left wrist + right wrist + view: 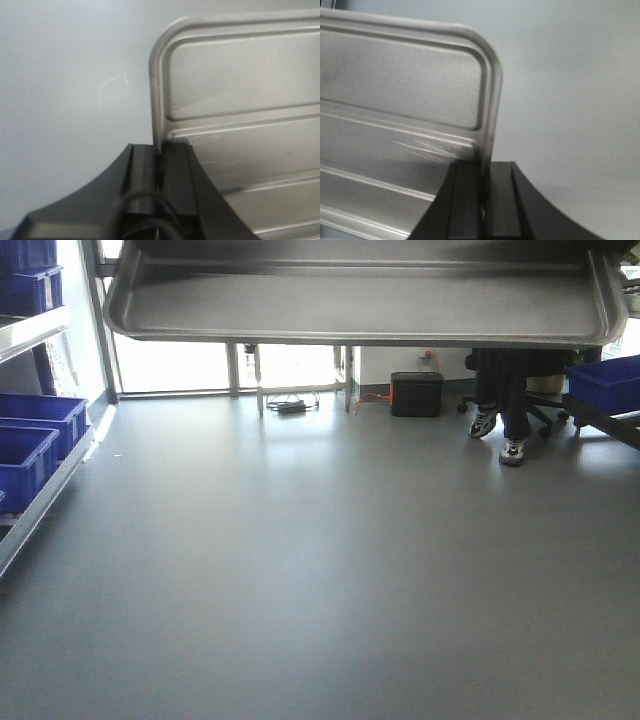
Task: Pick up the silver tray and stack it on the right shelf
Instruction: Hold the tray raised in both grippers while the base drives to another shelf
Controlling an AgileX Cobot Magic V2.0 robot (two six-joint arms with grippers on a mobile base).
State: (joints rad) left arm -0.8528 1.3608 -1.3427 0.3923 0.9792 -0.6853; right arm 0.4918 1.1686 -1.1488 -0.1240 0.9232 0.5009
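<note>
Here, the tray (360, 305) hangs level in the air above the floor (300, 570), filling the top of the front view. The left gripper (161, 170) and right gripper (484, 200) each pinch one end rim, jaws narrow on the thin metal. Risk: such slim edge grips may slip, or the tray may twist, if the arms move unevenly. Surroundings: a rack (45, 495) of crates (30, 440) at left, another crate (605, 385) at right, a person (500, 410) and a black box (416, 394) beyond. The raised tray blocks much of the forward view.

No text, label or number can be read anywhere.
</note>
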